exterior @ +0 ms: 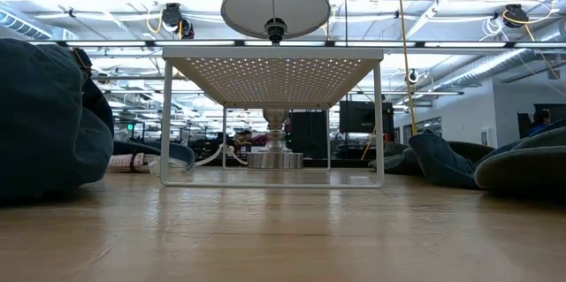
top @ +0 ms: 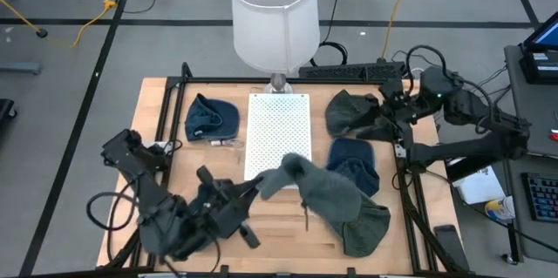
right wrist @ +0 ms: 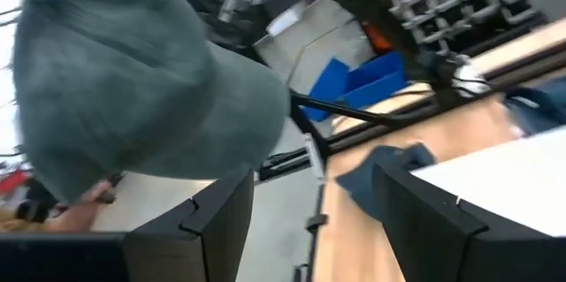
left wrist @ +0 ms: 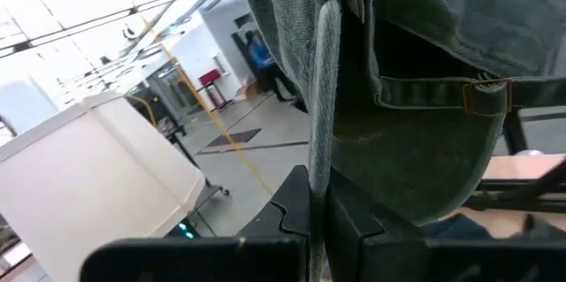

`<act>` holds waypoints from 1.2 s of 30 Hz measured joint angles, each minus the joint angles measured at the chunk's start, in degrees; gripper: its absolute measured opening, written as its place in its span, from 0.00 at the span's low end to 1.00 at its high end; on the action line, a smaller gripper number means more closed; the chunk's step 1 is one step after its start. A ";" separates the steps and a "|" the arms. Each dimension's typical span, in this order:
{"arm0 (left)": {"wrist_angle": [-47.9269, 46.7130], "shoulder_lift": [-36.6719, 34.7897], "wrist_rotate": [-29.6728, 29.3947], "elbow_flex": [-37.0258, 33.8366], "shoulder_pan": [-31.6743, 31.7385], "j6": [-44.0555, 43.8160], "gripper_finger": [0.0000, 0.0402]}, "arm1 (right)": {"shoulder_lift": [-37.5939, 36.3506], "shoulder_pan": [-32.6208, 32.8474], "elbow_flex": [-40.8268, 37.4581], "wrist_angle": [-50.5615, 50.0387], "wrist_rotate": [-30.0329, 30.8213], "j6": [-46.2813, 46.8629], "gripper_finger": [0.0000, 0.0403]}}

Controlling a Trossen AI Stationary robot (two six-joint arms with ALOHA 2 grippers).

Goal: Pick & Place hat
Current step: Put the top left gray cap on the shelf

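My left gripper stands over the near middle of the table, shut on a grey-green hat that stretches from it toward the right. The low view shows nothing of this hat. My right gripper is open at the far right, raised beside the same grey-green hat, which the right wrist view shows past one finger. Nothing is between its fingers. A white perforated rack stands on its legs at the table's middle. My left gripper pinches a narrow edge of the hat's cloth between its two shut fingers. The fingers lie level and come from the table's left. The hat's crown and its back strap with a buckle spread beyond the fingers, clear of the table.
A dark blue hat lies far left, another blue one right of the rack, a grey-green one near right. A white lamp stands behind the rack. In the low view a large dark blue hat fills the left.
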 joint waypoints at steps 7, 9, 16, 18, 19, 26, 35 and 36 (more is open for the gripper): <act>0.02 0.00 -2.94 0.00 -1.48 -0.88 0.02 | 5.63 6.60 7.29 0.26 1.37 0.00 0.56; 0.02 0.00 -2.96 0.00 -1.41 -0.88 0.02 | 6.87 8.58 9.34 0.90 4.07 0.04 0.56; 0.04 0.00 -2.98 0.00 -1.09 -0.88 0.02 | 12.20 14.51 17.21 2.51 8.59 0.27 0.56; 0.04 0.00 -3.00 0.00 -0.98 -0.84 0.02 | 13.97 16.22 19.94 2.27 10.73 0.55 0.56; 0.04 0.00 -3.00 0.00 -0.82 -0.82 0.02 | 14.87 17.18 21.25 1.86 12.19 0.22 0.56; 0.04 0.00 -3.05 0.00 0.89 0.36 0.02 | 20.12 23.25 28.44 0.51 21.35 -4.48 0.56; 0.05 0.00 -3.05 0.00 2.63 4.74 0.02 | 25.32 31.35 36.49 -3.69 38.84 -14.05 0.56; 0.06 0.00 -3.05 0.00 2.63 5.23 0.02 | 25.69 32.10 37.04 -3.68 39.66 -14.28 0.56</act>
